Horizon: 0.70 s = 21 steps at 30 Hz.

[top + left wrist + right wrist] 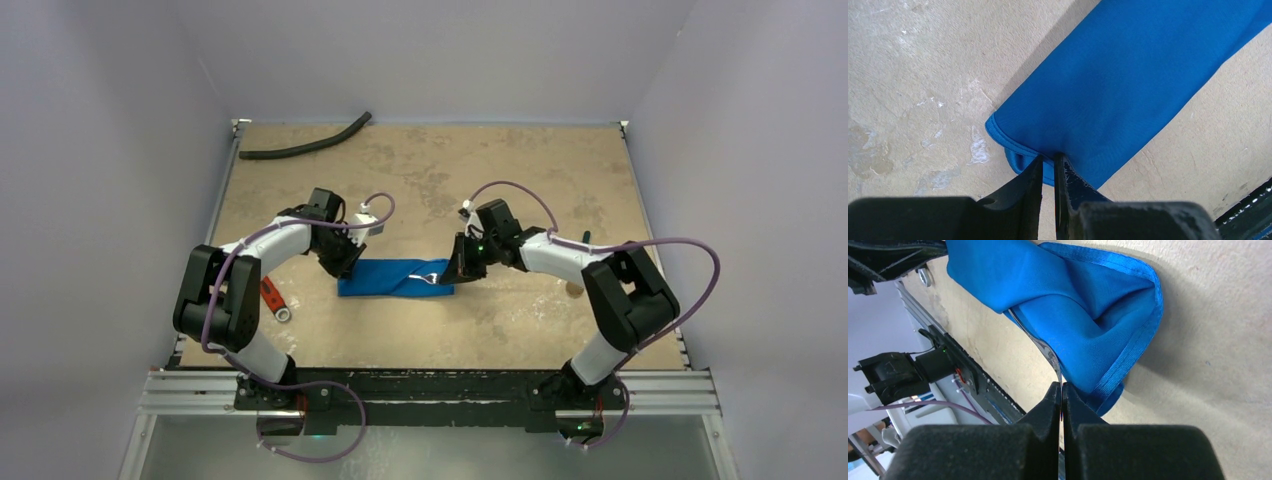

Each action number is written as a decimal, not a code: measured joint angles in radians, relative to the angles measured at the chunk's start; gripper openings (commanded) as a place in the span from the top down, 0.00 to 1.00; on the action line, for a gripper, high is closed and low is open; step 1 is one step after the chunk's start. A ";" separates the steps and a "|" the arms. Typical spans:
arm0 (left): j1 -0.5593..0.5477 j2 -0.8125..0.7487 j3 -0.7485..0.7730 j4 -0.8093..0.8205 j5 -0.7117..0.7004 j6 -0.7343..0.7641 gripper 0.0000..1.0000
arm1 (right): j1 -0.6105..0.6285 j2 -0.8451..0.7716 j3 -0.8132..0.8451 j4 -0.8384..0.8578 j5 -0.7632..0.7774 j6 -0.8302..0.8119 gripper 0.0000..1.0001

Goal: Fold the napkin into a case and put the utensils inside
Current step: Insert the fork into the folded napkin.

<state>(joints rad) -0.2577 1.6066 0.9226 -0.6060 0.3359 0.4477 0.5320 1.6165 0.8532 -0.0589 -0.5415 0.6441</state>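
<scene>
Napkin (pixel 390 278) lying folded into a narrow oblong mid-surface (pixel 500 170), left hand (pixel 1048 165) pinching its left end, right hand (pixel 1061 390) pinching a thin silver utensil (pixel 1045 350) reaching into its right end.

There are two robot arms, a left one (pixel 262 248) and a right one (pixel 560 256), one blue napkin (pixel 385 278), one silver utensil (pixel 1045 352), one black hose (pixel 305 145), one red-handled wrench (pixel 274 298) and one table (pixel 500 170).

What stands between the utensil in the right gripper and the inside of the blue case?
Nothing visible. The right gripper holds the silver utensil, its far end hidden under a fold of the case; the left gripper pinches the opposite end.
</scene>
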 measured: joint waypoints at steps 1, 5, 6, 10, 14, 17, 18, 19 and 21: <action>-0.001 0.000 0.000 -0.003 0.000 0.002 0.88 | 0.003 0.013 0.005 0.009 0.000 0.002 1.00; -0.007 0.000 -0.001 -0.011 -0.004 0.010 0.89 | 0.014 0.053 0.023 0.020 0.000 0.003 1.00; -0.008 0.000 -0.001 -0.012 -0.005 0.012 0.89 | 0.016 0.061 0.030 0.019 0.000 0.003 1.00; -0.011 0.000 -0.004 -0.013 -0.011 0.018 0.89 | 0.028 0.087 0.072 0.017 0.001 0.000 1.00; -0.017 0.000 -0.004 -0.014 -0.016 0.025 0.90 | 0.043 0.117 0.113 0.006 0.004 -0.012 0.93; -0.021 0.000 -0.004 -0.016 -0.021 0.035 0.90 | 0.046 0.139 0.127 0.001 0.010 -0.021 0.75; -0.021 0.000 -0.004 -0.017 -0.022 0.036 0.90 | 0.046 0.146 0.129 -0.003 0.016 -0.024 0.71; -0.021 0.000 -0.004 -0.017 -0.022 0.040 0.90 | 0.046 0.154 0.130 -0.005 0.025 -0.028 0.67; -0.024 0.000 -0.004 -0.019 -0.022 0.044 0.90 | 0.046 0.167 0.130 -0.019 0.036 -0.037 0.60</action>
<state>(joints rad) -0.2813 1.6070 0.9184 -0.6254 0.3138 0.4919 0.5781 1.7836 0.9829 -0.0780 -0.5053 0.6071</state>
